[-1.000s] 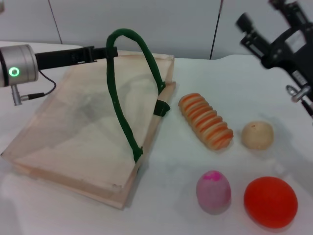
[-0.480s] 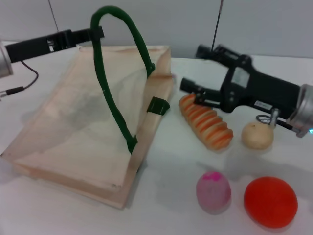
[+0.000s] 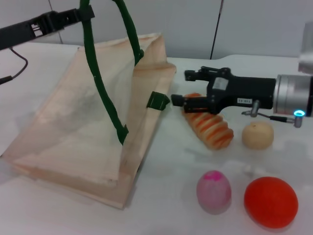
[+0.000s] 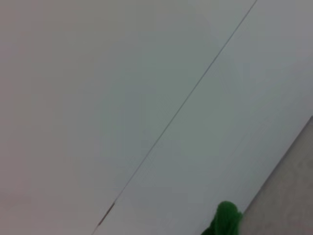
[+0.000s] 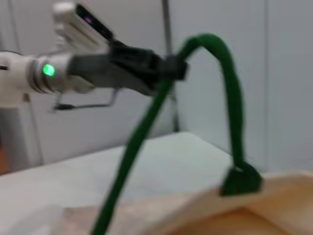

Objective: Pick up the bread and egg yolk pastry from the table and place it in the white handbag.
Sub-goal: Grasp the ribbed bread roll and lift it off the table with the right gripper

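The white handbag (image 3: 73, 122) lies on the table at the left, and its upper side is pulled up by one green handle (image 3: 100, 93). My left gripper (image 3: 84, 13) holds that handle high at the upper left, shut on it; the right wrist view shows the left gripper (image 5: 168, 68) pinching the handle (image 5: 230, 98). The striped bread (image 3: 213, 129) lies just right of the bag. My right gripper (image 3: 180, 88) is open at the bread's far end, close to the bag's edge. The egg yolk pastry (image 3: 257, 135) sits to the right of the bread, untouched.
A pink-topped egg shape (image 3: 213, 191) and a bigger orange-red ball (image 3: 270, 201) rest near the table's front right. A small green piece lies flat on the bag's edge by the bread. A grey wall stands behind the table.
My left gripper has lifted the green handle higher, raising the bag's upper side. My right arm has swung down from the upper right and reached in over the bread's far end.
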`<action>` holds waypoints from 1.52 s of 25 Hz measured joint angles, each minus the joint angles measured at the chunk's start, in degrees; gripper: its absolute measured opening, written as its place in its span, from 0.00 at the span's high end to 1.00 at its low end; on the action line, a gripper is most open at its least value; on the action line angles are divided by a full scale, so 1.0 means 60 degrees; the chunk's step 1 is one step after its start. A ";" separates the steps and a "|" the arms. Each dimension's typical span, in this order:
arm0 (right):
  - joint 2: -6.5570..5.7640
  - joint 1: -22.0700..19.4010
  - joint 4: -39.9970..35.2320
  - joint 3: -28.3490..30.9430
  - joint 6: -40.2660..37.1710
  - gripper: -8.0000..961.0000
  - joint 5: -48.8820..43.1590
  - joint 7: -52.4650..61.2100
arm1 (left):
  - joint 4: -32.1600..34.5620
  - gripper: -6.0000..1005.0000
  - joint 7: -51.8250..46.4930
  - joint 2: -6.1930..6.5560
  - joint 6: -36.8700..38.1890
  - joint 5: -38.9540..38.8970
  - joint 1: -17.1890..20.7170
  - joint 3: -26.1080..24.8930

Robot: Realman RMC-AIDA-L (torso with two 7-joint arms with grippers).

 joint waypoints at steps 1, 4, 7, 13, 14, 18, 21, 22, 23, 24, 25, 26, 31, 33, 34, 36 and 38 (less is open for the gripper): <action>0.0037 0.0160 0.0346 0.0011 -0.0035 0.08 -0.0009 0.0121 | 0.0000 0.87 -0.0001 0.0005 -0.0067 -0.0076 0.0001 0.0000; 0.0030 0.0241 0.0483 -0.0017 -0.0002 0.08 -0.0017 0.0565 | -0.0006 0.87 -0.0004 0.0055 -0.0432 -0.0368 0.0021 0.0001; 0.0022 0.0283 0.0504 -0.0025 0.0314 0.08 -0.0169 0.0766 | -0.0011 0.87 -0.0032 0.0128 -0.0944 -0.0769 0.0098 0.0001; 0.0058 0.0789 0.0364 -0.0011 0.1803 0.08 -0.0754 0.1277 | -0.0011 0.87 -0.0085 0.0166 -0.1082 -0.1287 0.0270 0.0001; 0.0062 0.0855 0.0290 -0.0015 0.2034 0.08 -0.0791 0.1358 | -0.0012 0.87 -0.0082 0.0167 -0.1082 -0.1291 0.0272 0.0001; 0.0072 0.1041 -0.0270 -0.0038 0.3007 0.08 -0.1701 0.2155 | -0.0011 0.87 -0.0084 0.0168 -0.1038 -0.1251 0.0246 0.0000; 0.0082 0.1102 -0.0669 -0.0035 0.3614 0.08 -0.2358 0.2857 | -0.0011 0.87 -0.0088 0.0169 -0.1006 -0.1285 0.0306 0.0001; 0.0082 0.1111 -0.0770 -0.0037 0.3735 0.08 -0.2534 0.3056 | -0.0011 0.87 -0.0088 0.0169 -0.1002 -0.1287 0.0313 0.0001; 0.0082 0.1119 -0.0868 -0.0040 0.3801 0.08 -0.2712 0.3285 | -0.0011 0.87 -0.0088 0.0169 -0.0993 -0.1291 0.0328 0.0001; 0.0079 0.1127 -0.0934 -0.0060 0.3874 0.08 -0.2848 0.3455 | -0.0011 0.87 -0.0088 0.0169 -0.0981 -0.1292 0.0340 0.0001; 0.0071 0.1138 -0.1008 -0.0093 0.3977 0.08 -0.3004 0.3647 | -0.0011 0.87 -0.0089 0.0169 -0.0971 -0.1293 0.0351 0.0001; 0.0070 0.1178 -0.1101 -0.0127 0.4251 0.08 -0.3289 0.3981 | -0.0011 0.87 -0.0090 0.0169 -0.0953 -0.1294 0.0354 0.0001; 0.0072 0.1233 -0.1539 -0.0101 0.5027 0.08 -0.4203 0.4814 | -0.0011 0.87 -0.0090 0.0168 -0.0724 -0.1299 0.0406 0.0001; 0.0041 0.1217 -0.1566 -0.0088 0.5038 0.08 -0.4194 0.4906 | -0.0011 0.87 -0.0090 0.0168 -0.0610 -0.1301 0.0457 0.0001; 0.0030 0.1217 -0.1561 -0.0096 0.5040 0.08 -0.4197 0.4982 | -0.0010 0.87 -0.0090 0.0168 -0.0553 -0.1301 0.0469 0.0001; 0.0018 0.1223 -0.1507 -0.0136 0.5048 0.08 -0.4239 0.5132 | -0.0011 0.87 -0.0090 0.0168 -0.0501 -0.1293 0.0476 0.0001; 0.0009 0.1220 -0.1455 -0.0142 0.5052 0.08 -0.4241 0.5162 | -0.0011 0.87 -0.0090 0.0168 -0.0485 -0.1279 0.0482 0.0001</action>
